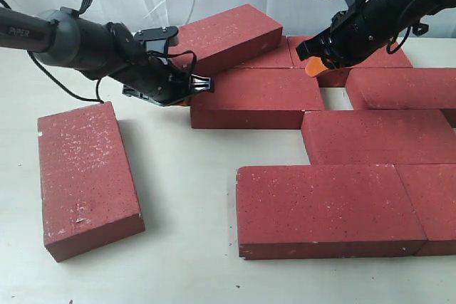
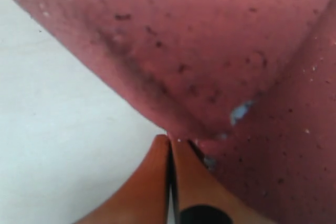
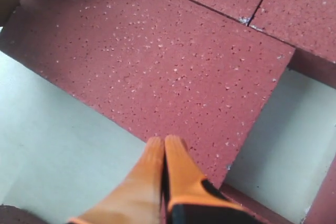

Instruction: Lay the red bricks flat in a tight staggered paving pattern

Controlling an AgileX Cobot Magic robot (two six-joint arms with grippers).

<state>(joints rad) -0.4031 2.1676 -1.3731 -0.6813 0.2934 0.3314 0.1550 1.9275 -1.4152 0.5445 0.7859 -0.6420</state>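
the tilted brick point(image 1: 228, 33) is being judged heavy, stiff, gritty, best pushed at its low edge; left gripper point(image 1: 203, 85) and right gripper point(image 1: 315, 67) are being held pressed together.

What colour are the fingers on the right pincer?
Orange fingers, black further back, on the right pincer; clearest in the right wrist view.

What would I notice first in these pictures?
A tilted red brick at the back leans on a flat brick, with the shut left tool poking at its lower edge. One lone brick lies apart at the front left. The right tool, orange-tipped and shut, hangs above the laid bricks.
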